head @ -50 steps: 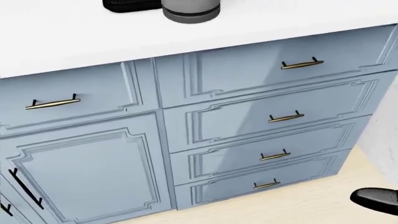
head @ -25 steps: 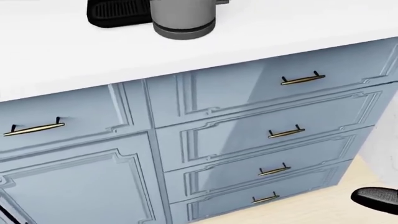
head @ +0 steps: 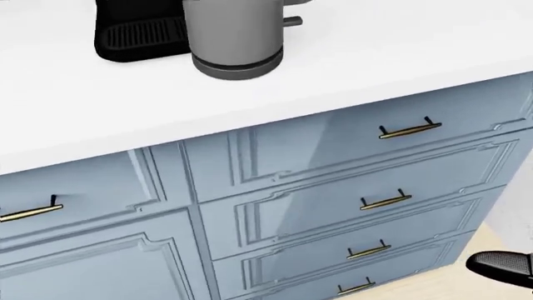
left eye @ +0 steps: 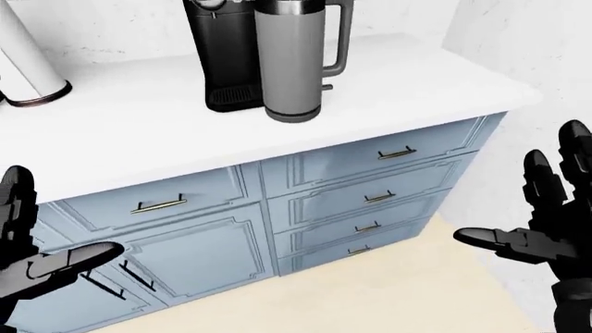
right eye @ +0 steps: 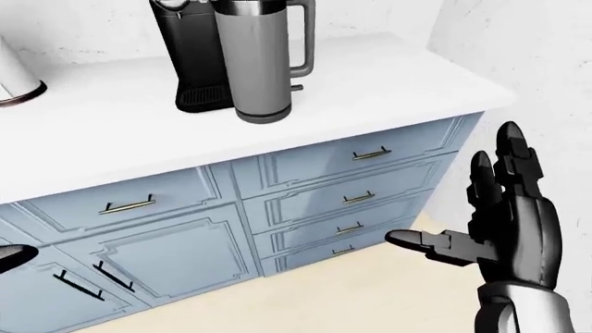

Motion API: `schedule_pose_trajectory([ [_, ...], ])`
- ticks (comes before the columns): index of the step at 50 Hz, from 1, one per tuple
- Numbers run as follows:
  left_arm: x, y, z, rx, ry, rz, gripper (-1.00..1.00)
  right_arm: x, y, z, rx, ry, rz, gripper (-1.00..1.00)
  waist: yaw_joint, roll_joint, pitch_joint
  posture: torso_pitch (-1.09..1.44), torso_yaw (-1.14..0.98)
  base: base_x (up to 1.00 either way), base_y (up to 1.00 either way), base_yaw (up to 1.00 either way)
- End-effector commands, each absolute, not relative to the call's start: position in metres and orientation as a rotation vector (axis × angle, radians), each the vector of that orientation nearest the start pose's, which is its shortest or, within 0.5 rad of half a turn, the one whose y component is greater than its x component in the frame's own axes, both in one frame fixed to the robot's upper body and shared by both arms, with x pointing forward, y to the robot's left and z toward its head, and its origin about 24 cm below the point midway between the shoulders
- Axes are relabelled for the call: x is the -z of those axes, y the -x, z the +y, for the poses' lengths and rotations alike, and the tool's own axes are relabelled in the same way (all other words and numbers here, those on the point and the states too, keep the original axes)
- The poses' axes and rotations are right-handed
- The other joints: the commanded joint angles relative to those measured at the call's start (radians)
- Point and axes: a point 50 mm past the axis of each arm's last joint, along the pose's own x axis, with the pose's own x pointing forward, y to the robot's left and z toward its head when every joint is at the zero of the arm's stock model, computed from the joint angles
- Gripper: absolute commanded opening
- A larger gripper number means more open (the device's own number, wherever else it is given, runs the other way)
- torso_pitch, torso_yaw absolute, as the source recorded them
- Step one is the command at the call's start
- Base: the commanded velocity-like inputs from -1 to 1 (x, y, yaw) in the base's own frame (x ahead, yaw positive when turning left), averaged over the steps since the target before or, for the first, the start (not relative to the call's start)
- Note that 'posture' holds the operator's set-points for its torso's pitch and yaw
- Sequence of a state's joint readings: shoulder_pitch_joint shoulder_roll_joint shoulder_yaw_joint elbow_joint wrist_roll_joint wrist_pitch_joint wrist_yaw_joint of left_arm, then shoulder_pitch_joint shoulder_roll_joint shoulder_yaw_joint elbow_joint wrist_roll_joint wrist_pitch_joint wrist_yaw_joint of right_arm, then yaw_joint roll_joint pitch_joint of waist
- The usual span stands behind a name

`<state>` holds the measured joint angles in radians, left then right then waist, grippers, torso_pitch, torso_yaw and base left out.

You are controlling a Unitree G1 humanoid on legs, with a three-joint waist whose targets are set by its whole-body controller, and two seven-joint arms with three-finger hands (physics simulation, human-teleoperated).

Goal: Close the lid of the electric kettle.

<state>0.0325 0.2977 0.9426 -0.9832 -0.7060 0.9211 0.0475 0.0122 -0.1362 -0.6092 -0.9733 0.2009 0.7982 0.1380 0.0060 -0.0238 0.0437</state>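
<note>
Electric kettle [left eye: 292,59] sits on the countertop [left eye: 139,132], upper centre of left-eye view, beside coffee machine [left eye: 222,55]; lid top cropped. Left hand [left eye: 37,260] and right hand [right eye: 504,225] low, fingers spread wide, empty. Step closer, raise right hand above the rim, press lid straight down.

- Home kitchen, rendered in simulation.
- White countertop [left eye: 139,132] running along a pale marbled wall [left eye: 111,24].
- Below it, blue-grey panelled cabinets [left eye: 199,250]; a stack of four drawers [left eye: 370,201] to the right with brass bar handles [left eye: 396,153].
- Cabinet doors at lower left carry black handles [left eye: 139,276].
- Small appliances on the counter: grey electric kettle [left eye: 291,59], just beside a black coffee maker [left eye: 222,55].
- Light wood floor [left eye: 388,298] near the cabinet base.
</note>
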Motion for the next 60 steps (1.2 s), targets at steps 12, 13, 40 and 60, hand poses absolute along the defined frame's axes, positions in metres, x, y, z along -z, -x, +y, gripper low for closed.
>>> schedule_pose_trajectory([
  [12, -0.2227, -0.1411, 0.279, -0.368, 0.005, -0.311, 1.0, -0.1996, -0.1693, -0.2466, 0.299, 0.106, -0.275, 1.0, -0.016, 0.119, -0.015, 0.0, 0.0, 0.17, 0.0, 0.0],
  [13, -0.2221, -0.1414, 0.2792, -0.368, 0.004, -0.31, 1.0, -0.1998, -0.1691, -0.2463, 0.298, 0.105, -0.276, 1.0, -0.003, 0.089, -0.011, 0.0, 0.0, 0.17, 0.0, 0.0],
  [40, -0.2224, -0.141, 0.2797, -0.37, 0.005, -0.31, 1.0, -0.1998, -0.1688, -0.2447, 0.296, 0.106, -0.274, 1.0, -0.009, 0.105, -0.001, 0.0, 0.0, 0.17, 0.0, 0.0],
  [60, -0.2225, -0.1409, 0.2798, -0.369, 0.006, -0.311, 1.0, -0.1985, -0.1697, -0.2447, 0.297, 0.104, -0.283, 1.0, -0.015, 0.041, 0.008, 0.0, 0.0, 0.1, 0.0, 0.0],
])
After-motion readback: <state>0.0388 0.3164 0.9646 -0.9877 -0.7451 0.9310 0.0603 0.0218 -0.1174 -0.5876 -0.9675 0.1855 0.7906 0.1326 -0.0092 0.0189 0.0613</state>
